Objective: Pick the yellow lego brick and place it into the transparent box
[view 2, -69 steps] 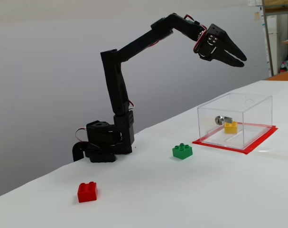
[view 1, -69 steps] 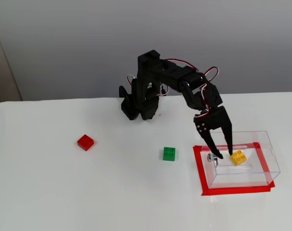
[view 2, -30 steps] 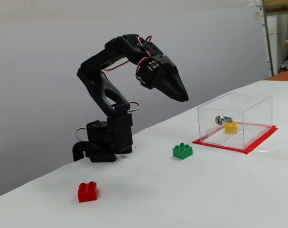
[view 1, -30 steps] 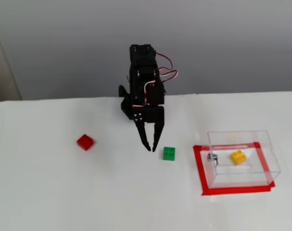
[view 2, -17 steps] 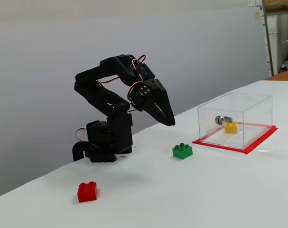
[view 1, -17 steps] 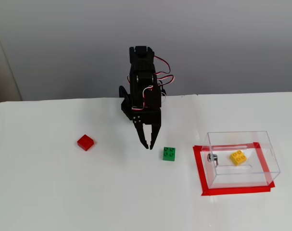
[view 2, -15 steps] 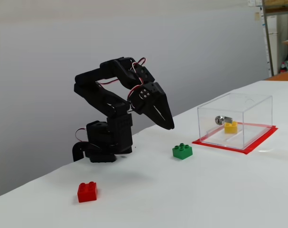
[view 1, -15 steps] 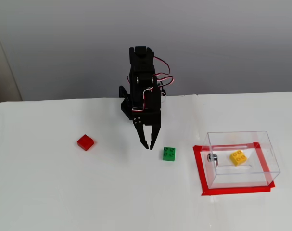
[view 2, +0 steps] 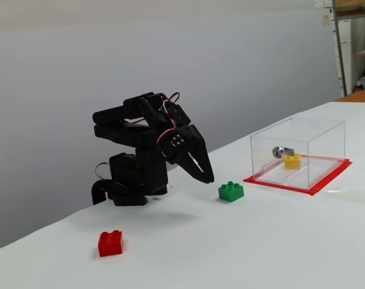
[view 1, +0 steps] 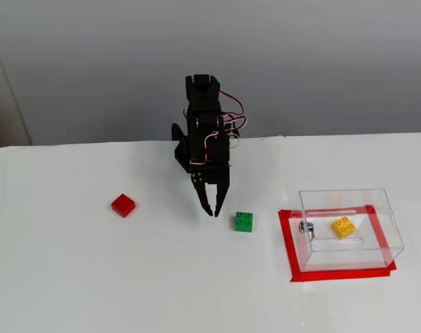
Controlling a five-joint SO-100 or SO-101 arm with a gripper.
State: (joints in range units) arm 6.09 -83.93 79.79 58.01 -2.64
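The yellow lego brick (view 1: pixel 343 227) (view 2: pixel 293 161) lies on the floor of the transparent box (view 1: pixel 349 196) (view 2: pixel 297 129), close to the small metal fitting on the box's wall. My gripper (view 1: pixel 212 211) (view 2: pixel 208 179) is far from the box, folded down low in front of the arm's base, fingertips pointing at the table. Its fingers are drawn together with nothing between them. In a fixed view it hangs just left of a green brick (view 1: pixel 244 221).
The green brick (view 2: pixel 231 191) sits between gripper and box. A red brick (view 1: pixel 123 205) (view 2: pixel 110 242) lies further left. Red tape (view 1: pixel 291 251) (view 2: pixel 302 188) frames the box's footprint. The arm's base (view 1: pixel 186 151) (view 2: pixel 131 179) stands at the back of the white table.
The arm swung away from the box, leaving the yellow brick inside. It then folded down toward its base, and the fingers closed from open to together.
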